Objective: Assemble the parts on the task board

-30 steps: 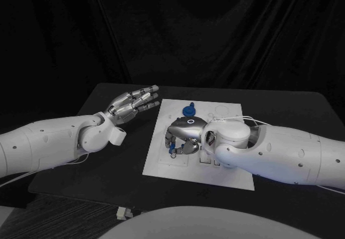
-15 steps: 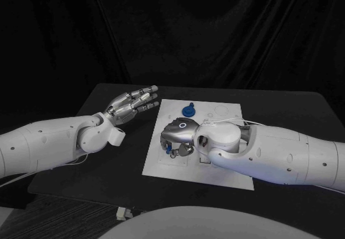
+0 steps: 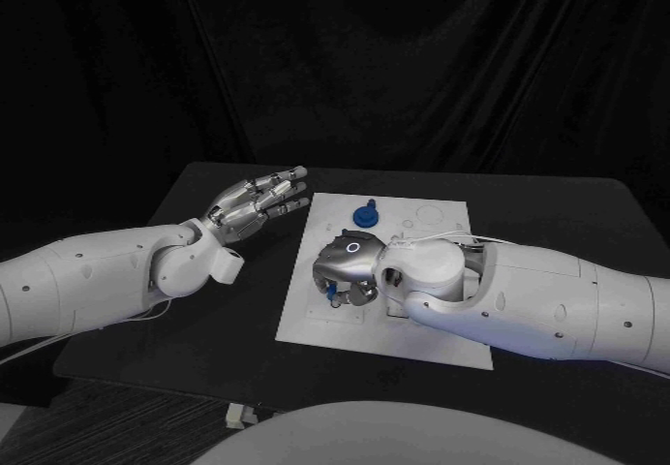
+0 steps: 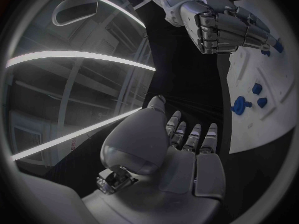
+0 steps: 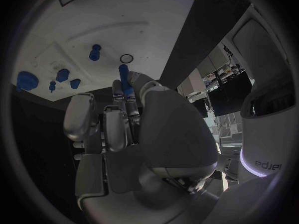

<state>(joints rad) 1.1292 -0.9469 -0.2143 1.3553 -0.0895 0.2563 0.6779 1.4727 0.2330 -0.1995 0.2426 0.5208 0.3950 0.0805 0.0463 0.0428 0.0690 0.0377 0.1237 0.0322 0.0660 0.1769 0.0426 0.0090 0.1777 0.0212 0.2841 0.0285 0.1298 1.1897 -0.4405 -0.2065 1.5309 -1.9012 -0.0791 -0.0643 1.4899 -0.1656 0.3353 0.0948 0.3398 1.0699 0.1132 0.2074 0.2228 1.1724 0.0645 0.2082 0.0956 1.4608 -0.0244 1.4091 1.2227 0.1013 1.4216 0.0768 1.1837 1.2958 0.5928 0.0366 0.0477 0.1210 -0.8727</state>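
Observation:
The white task board [image 3: 319,327] lies in the middle of the black table. My right hand [image 3: 350,263] hovers over the board's middle with its fingers curled, and it pinches a small blue peg [image 5: 124,82] that points down at the board. The peg's tip [image 3: 328,289] peeks out beneath the hand. A larger blue part [image 3: 366,212] stands at the board's far end. More blue parts [image 5: 62,75] sit grouped on the board, and a lone blue peg [image 5: 94,52] stands apart from them. My left hand [image 3: 259,202] is raised left of the board, fingers straight and apart, holding nothing.
A small ring mark [image 5: 126,58] shows on the board beyond the held peg. White cable [image 3: 444,232] runs along my right arm above the board's far right corner. Bare black table [image 3: 209,320] stretches left of the board, under my left forearm.
My right hand has sunk a little and turned over the board, carrying the blue peg with it. The left hand has not moved.

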